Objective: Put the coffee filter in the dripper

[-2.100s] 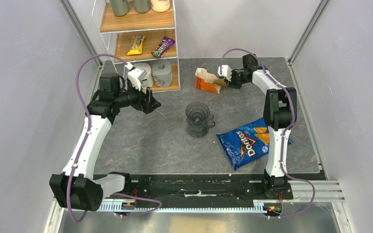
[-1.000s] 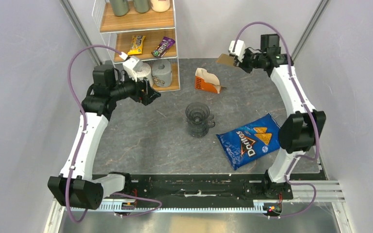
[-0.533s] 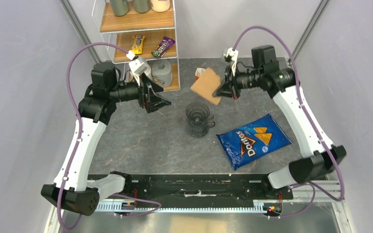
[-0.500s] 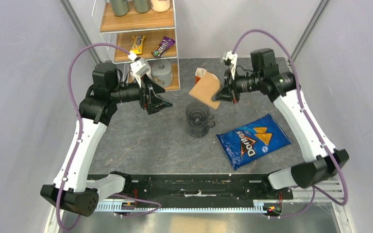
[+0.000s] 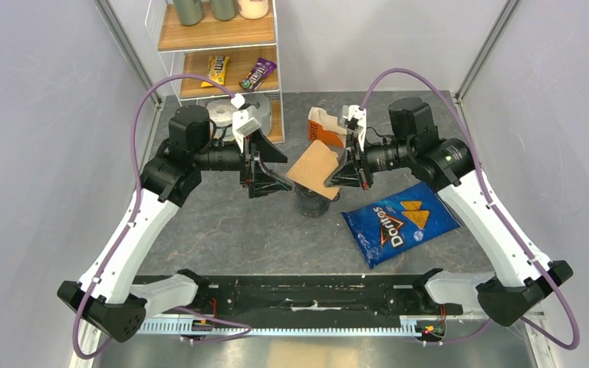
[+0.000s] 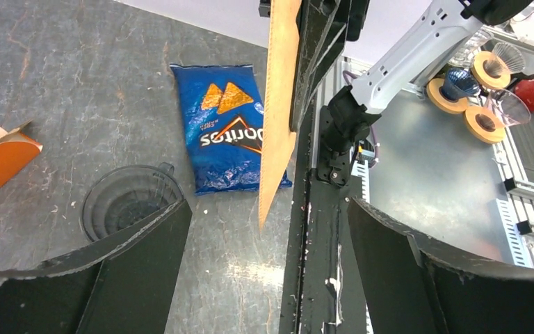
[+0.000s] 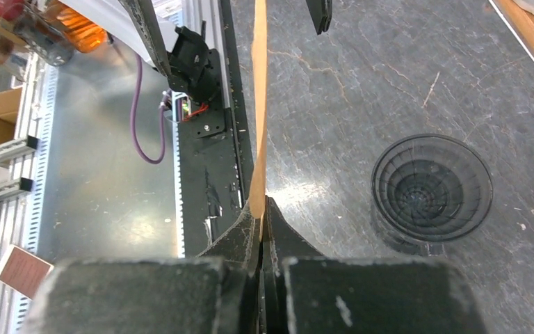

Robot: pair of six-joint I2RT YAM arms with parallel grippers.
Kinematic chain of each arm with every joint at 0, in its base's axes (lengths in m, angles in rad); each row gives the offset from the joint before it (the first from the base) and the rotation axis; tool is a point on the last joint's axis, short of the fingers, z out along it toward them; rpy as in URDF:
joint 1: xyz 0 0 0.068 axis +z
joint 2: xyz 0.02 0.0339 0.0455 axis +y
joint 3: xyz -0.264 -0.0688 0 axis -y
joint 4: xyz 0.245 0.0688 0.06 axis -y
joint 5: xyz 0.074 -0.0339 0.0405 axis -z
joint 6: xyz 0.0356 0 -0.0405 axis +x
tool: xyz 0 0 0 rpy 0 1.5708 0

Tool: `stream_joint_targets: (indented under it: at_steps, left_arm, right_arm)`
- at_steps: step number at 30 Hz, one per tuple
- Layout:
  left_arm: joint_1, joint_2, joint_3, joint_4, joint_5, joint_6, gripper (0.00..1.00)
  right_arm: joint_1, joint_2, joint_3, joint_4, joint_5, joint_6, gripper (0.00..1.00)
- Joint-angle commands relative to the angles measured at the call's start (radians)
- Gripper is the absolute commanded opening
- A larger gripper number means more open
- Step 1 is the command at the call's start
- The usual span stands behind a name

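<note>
A dark grey, stone-patterned table [image 5: 222,222] fills the booth between pale walls. At the back left stands a wooden shelf [image 5: 216,34] with two candy packets [image 5: 215,70] on its middle board.

Both arms reach in towards the middle of the table and face each other. The right gripper [image 5: 337,172] is clenched on one edge of the coffee filter [image 5: 313,167], a flat tan sheet of paper held up in the air. In the right wrist view the two fingers are pressed together with the paper's edge nipped between them, and the filter rises edge-on away from them.

The left gripper [image 5: 280,167] is spread wide and grasps nothing. Its fingers point at the free side of the filter. From the left wrist camera the paper shows as a thin upright strip, seen through the gap between the open fingers. I cannot tell whether a fingertip touches it.

The dripper [image 6: 128,205] stands upright on the table, its wide mouth up and nothing inside. From above, the filter hangs over it and hides most of its rim.

An orange-and-white filter packet [image 5: 324,126] lies on the table behind the dripper, towards the back wall. A blue Doritos bag [image 5: 400,222] lies flat to the right, under the right arm.
</note>
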Motion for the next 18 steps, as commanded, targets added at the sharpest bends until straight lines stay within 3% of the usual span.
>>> stream_joint_targets:
  at_steps: [1, 5, 6, 8, 12, 18]
  left_arm:
    - [-0.020, 0.001, 0.009, 0.091, -0.023, -0.053, 0.90]
    - [-0.014, 0.017, 0.069, -0.021, -0.102, -0.018, 0.87]
    - [0.005, 0.017, 0.076, -0.037, -0.122, -0.073, 0.87]
    - [0.085, 0.001, 0.033, 0.034, -0.095, -0.288, 0.87]
    - [0.272, -0.029, -0.158, 0.490, -0.004, -0.905, 0.89]
    - [0.189, -0.009, -0.117, 0.510, -0.038, -0.954, 0.91]
  right_arm:
    - [0.046, -0.014, 0.007, 0.019, 0.150, -0.047, 0.00]
    - [0.086, -0.068, -0.038, 0.111, 0.509, -0.118, 0.00]
    - [0.086, -0.092, -0.066, 0.173, 0.589, -0.144, 0.00]
    - [0.095, -0.137, -0.121, 0.281, 0.718, -0.222, 0.00]
    - [0.129, -0.228, -0.285, 0.540, 0.883, -0.417, 0.00]
    - [0.278, -0.231, -0.457, 0.904, 1.136, -0.698, 0.00]
